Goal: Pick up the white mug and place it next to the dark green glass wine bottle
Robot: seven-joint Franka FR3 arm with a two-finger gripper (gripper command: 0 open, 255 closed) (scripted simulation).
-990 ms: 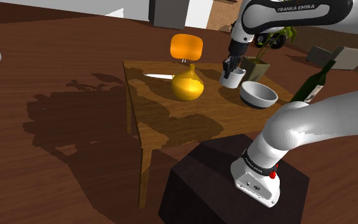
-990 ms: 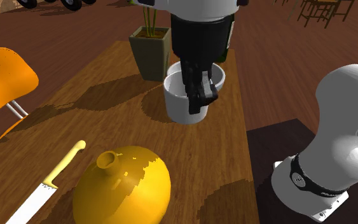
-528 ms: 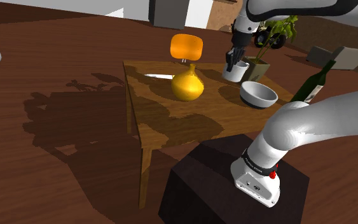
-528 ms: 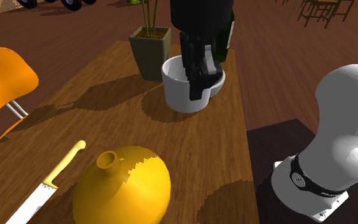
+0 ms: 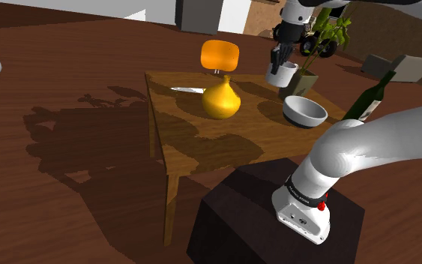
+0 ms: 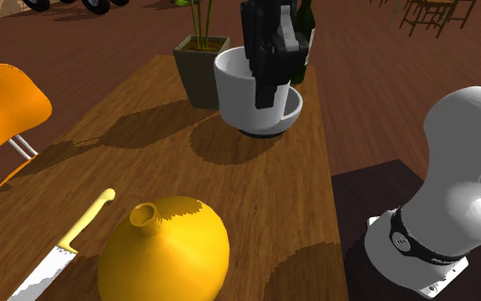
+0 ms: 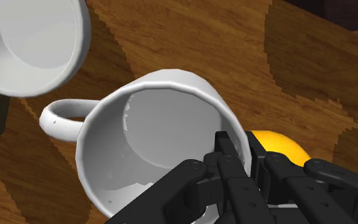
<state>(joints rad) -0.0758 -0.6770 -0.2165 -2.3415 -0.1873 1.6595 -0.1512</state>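
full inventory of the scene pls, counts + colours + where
table: 1, brown wood, centre of the shoulder view
mug: 1, white, held off the table, near the bowl
bowl: 1, white, on the table
wine bottle: 1, dark green, past the bowl at the shoulder view's right
vase: 1, yellow, mid-table
knife: 1, yellow handle, flat on the table beside the vase
potted plant: 1, green in a dark square pot, table's far end
chair: 1, orange, behind the table
stand: 1, dark, by the table
arm: 1, white
hand: 1, black, clasping the mug's wall
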